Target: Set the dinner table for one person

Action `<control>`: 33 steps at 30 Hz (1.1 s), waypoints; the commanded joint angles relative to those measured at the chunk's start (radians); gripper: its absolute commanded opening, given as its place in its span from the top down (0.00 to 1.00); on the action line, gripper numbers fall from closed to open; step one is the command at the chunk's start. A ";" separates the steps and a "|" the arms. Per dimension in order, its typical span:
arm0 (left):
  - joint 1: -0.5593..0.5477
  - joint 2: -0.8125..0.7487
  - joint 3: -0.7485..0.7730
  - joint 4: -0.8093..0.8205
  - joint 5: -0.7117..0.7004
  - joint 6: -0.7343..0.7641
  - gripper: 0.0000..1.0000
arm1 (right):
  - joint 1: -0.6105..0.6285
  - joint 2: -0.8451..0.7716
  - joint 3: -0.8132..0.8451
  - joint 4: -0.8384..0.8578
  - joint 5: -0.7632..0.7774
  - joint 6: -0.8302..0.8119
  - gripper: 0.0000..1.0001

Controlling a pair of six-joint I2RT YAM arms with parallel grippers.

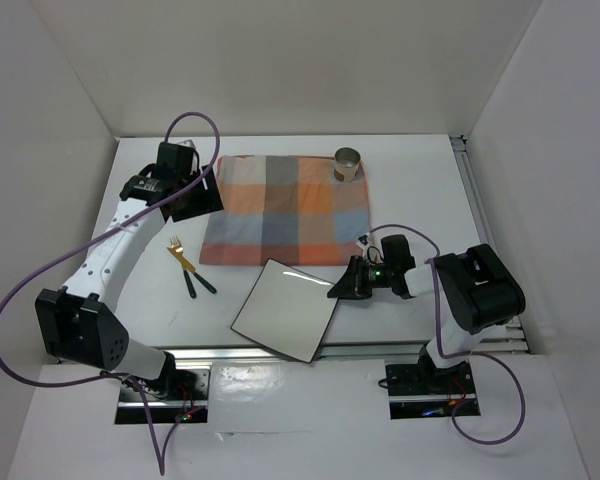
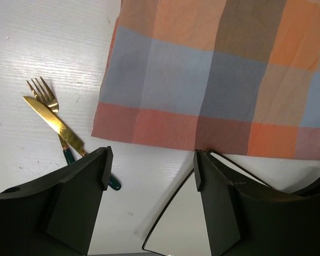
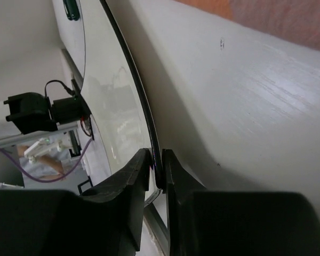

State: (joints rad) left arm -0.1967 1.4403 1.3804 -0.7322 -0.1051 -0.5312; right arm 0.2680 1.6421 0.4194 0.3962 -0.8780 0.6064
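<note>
The white square plate (image 1: 285, 308) sits askew near the front of the dinner table (image 1: 420, 190). My right gripper (image 1: 338, 290) is shut on its right corner. In the right wrist view the dark rim (image 3: 144, 106) runs between the closed jaws of that gripper (image 3: 157, 170). My left gripper (image 1: 195, 195) hangs open over the left edge of the checked cloth (image 1: 290, 210). In the left wrist view it (image 2: 152, 170) holds nothing, with bare table and the plate's corner (image 2: 181, 218) below.
A gold fork (image 2: 42, 90) and knife (image 2: 53, 120) with green handles lie together left of the cloth (image 2: 218, 69). A small metal cup (image 1: 347, 164) stands on the cloth's far right corner. Metal rails (image 1: 475, 215) run along the right and front edges.
</note>
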 commanded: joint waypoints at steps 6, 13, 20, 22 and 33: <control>0.006 0.008 0.031 0.013 0.024 -0.012 0.21 | -0.001 -0.108 0.033 -0.106 0.048 -0.013 1.00; 0.006 0.008 0.054 0.013 0.005 -0.012 0.21 | -0.010 -0.367 0.134 -0.354 0.013 -0.025 1.00; 0.006 -0.004 0.169 -0.052 0.005 -0.030 0.21 | -0.090 -0.485 0.281 -0.450 -0.022 0.076 1.00; 0.006 -0.027 0.187 -0.052 0.005 -0.030 0.21 | -0.099 -0.495 0.303 -0.421 -0.012 0.116 1.00; 0.006 -0.072 0.212 -0.061 -0.004 -0.030 0.21 | -0.073 -0.473 0.285 -0.044 0.350 0.639 1.00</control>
State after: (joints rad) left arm -0.1967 1.3960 1.5608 -0.7883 -0.1001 -0.5541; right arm 0.1841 1.1984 0.6762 0.0338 -0.6083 0.9691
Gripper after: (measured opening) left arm 0.795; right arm 0.194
